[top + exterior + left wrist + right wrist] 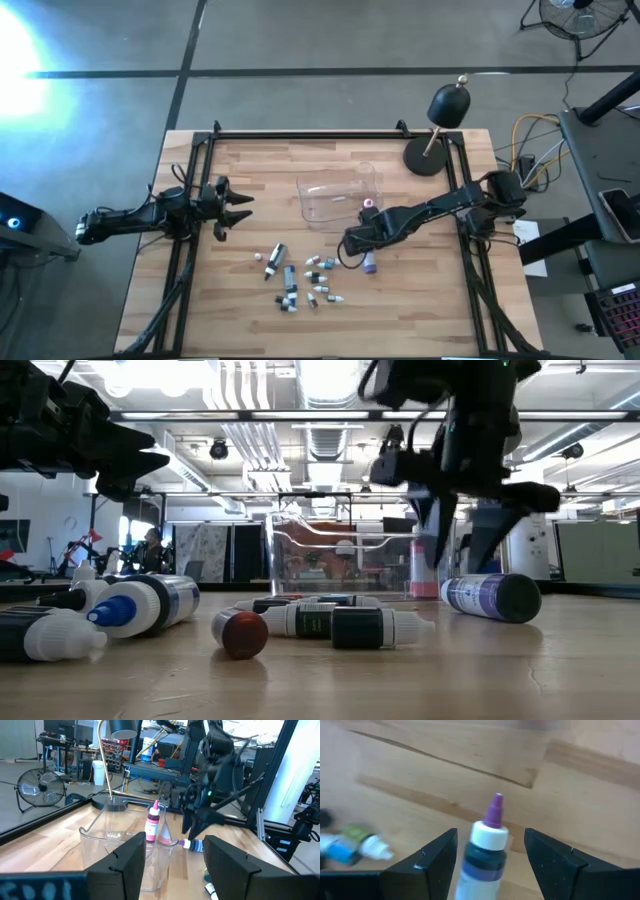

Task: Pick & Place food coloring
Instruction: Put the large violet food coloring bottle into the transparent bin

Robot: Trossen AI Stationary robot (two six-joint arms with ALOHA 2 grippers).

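Several food coloring bottles (300,280) lie on their sides on the wooden table, near its front middle. One with a purple tip (487,845) lies apart to their right, on its side. My right gripper (352,248) points down just above it. The gripper is open, a finger on either side of the bottle's cap end without touching it. A pink bottle (368,205) stands upright at the right end of the clear tub (335,190). My left gripper (240,207) waits open at the table's left, level, pointing at the tub.
A black dome lamp (440,130) on a round base stands at the table's far right. The black frame rails (330,133) run along the far edge and both sides. Bare wood lies in front of the scattered bottles and between the left gripper and the tub.
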